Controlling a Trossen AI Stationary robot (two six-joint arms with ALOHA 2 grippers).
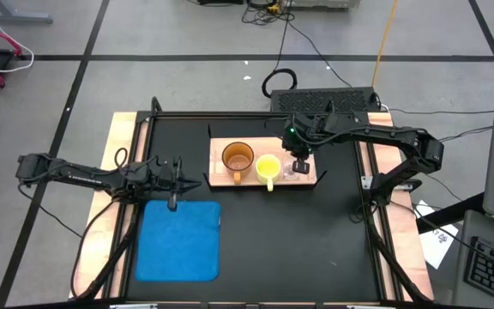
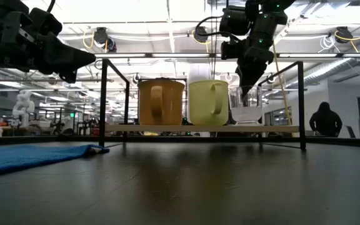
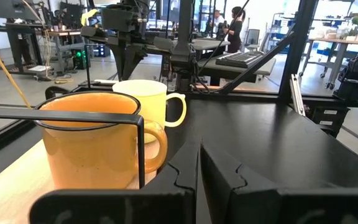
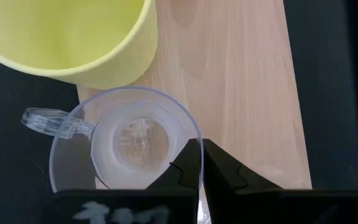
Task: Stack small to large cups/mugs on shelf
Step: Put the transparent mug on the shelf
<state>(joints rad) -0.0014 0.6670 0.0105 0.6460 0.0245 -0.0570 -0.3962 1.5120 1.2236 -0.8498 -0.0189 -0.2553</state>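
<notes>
On the light wooden shelf point(image 1: 309, 178) three vessels stand in a row on their bases. They are an orange-brown mug point(image 1: 237, 159) at the left, a yellow mug point(image 1: 268, 167) in the middle and a clear glass cup point(image 4: 126, 143) at the right end. My right gripper point(image 4: 199, 163) is shut and points steeply down. It reaches just below the glass cup's rim, and the low view shows its tip point(image 2: 245, 95) overlapping the cup's top. My left gripper point(image 3: 199, 168) waits shut and level at the table's left, over the far edge of the blue mat.
A blue mat point(image 1: 178, 239) lies on the black table at the near left. Dark metal brackets point(image 2: 103, 103) rise at the shelf's corners, and the board sits a little above the table. A keyboard point(image 1: 324, 101) lies beyond the table's right edge.
</notes>
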